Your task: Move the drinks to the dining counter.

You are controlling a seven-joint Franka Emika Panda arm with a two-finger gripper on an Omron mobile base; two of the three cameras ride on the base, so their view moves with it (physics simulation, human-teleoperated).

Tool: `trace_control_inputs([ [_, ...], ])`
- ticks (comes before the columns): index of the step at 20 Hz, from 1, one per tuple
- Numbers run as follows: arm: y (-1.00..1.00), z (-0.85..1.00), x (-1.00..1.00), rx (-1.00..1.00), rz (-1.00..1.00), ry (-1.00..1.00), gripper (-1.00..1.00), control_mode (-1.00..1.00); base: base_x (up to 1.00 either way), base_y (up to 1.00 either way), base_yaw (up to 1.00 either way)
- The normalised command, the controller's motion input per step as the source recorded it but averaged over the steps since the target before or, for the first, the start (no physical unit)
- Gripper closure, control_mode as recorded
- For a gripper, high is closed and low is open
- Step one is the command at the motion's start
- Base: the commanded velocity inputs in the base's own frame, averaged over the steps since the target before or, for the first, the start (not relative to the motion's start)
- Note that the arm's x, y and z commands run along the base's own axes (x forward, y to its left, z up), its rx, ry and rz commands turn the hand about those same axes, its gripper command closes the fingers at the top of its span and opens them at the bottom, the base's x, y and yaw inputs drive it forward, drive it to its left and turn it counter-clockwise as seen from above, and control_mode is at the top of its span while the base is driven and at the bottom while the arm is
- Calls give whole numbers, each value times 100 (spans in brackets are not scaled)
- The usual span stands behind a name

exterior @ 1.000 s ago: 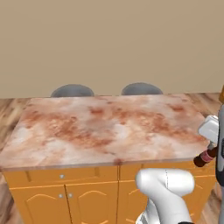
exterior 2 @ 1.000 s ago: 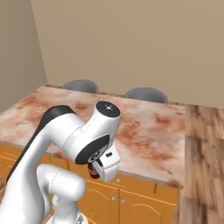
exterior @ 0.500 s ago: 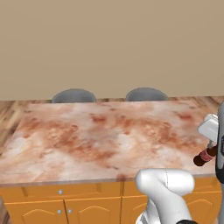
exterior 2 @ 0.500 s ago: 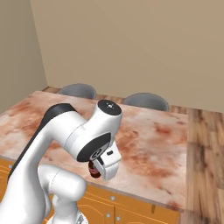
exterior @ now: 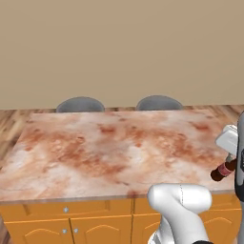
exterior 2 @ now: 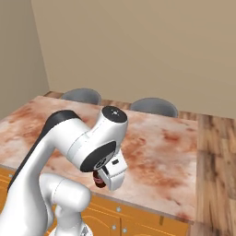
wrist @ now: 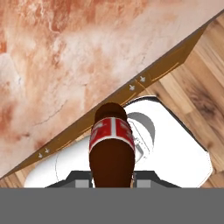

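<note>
The jaws are clamped on the small brown bottle [wrist: 112, 153], which hangs in the gripper [exterior: 232, 164] and sticks out past the jaws, red label showing. Below the jaws lies the near edge of the dining counter [exterior: 109, 147], with the orange cabinet doors [wrist: 131, 89] and wooden floor [wrist: 205, 70] on the outer side. The risk is letting go too early: judging by the hand view, the bottle sits about over that edge, so it could drop down the cabinet front or tip off the lip. A low carry could knock its base on the rim. Ahead of the jaws the marbled slab offers wide room; two grey chairs [exterior: 80, 104] stand beyond its far side.
</note>
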Motion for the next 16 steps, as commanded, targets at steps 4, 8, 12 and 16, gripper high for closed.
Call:
trace_control_inputs([
  [4, 0, 0, 6, 0, 1, 0, 100, -100, 9, 0, 1],
  [8, 0, 0, 24, 0, 0, 0, 100, -100, 0, 0, 0],
  [12, 0, 0, 38, 0, 0, 0, 100, -100, 0, 0, 0],
  [16, 0, -4, 38, 0, 0, 0, 100, -100, 0, 0, 0],
])
